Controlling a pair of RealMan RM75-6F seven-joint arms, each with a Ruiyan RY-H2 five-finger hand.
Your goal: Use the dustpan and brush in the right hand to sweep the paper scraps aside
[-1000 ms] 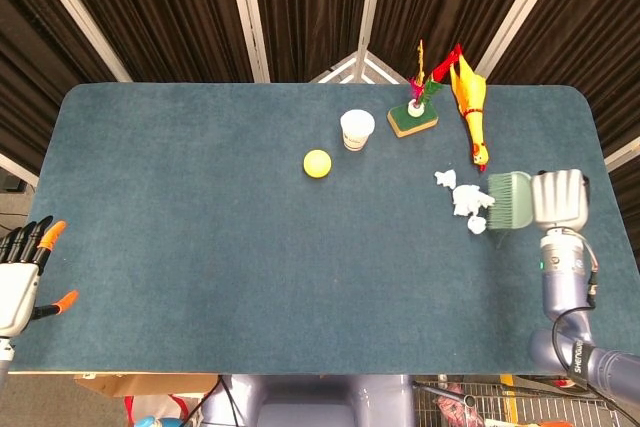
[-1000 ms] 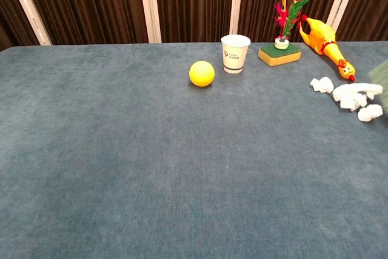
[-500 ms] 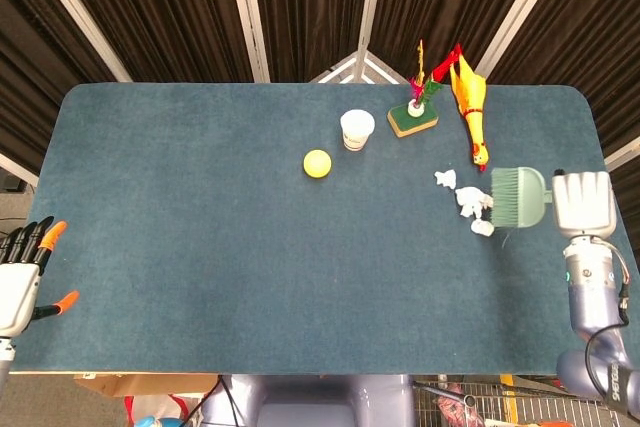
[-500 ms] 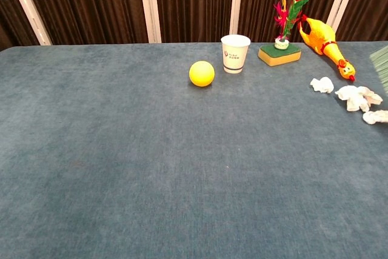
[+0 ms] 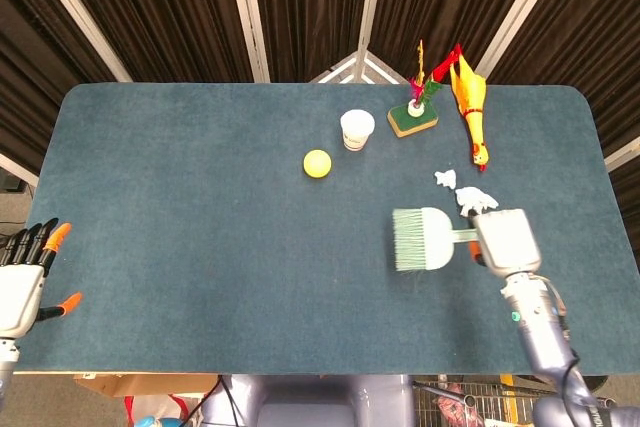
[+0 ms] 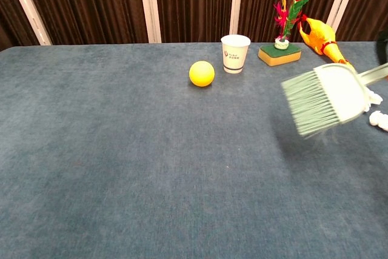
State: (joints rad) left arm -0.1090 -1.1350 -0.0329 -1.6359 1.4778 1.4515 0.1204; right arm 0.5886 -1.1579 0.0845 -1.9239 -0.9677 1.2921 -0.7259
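My right hand (image 5: 505,242) grips the handle of the pale green brush (image 5: 420,239), whose bristles point left over the table's middle right. In the chest view the brush (image 6: 324,98) looks blurred and lifted above the cloth. The white paper scraps (image 5: 476,200) lie just beyond my right hand, with one small scrap (image 5: 446,179) further back. The chest view shows scraps (image 6: 381,119) at the right edge, behind the brush. My left hand (image 5: 22,277) hangs off the table's near left corner, fingers apart and holding nothing.
A yellow ball (image 5: 317,163) and a paper cup (image 5: 357,129) stand at the table's middle back. A green block with feathers (image 5: 412,119) and a yellow rubber chicken (image 5: 470,107) lie at the back right, close to the scraps.
My right hand has swung the brush from the right edge leftward and nearer, past the scraps. The scraps now lie to the right of the bristles. The left hand has stayed put.
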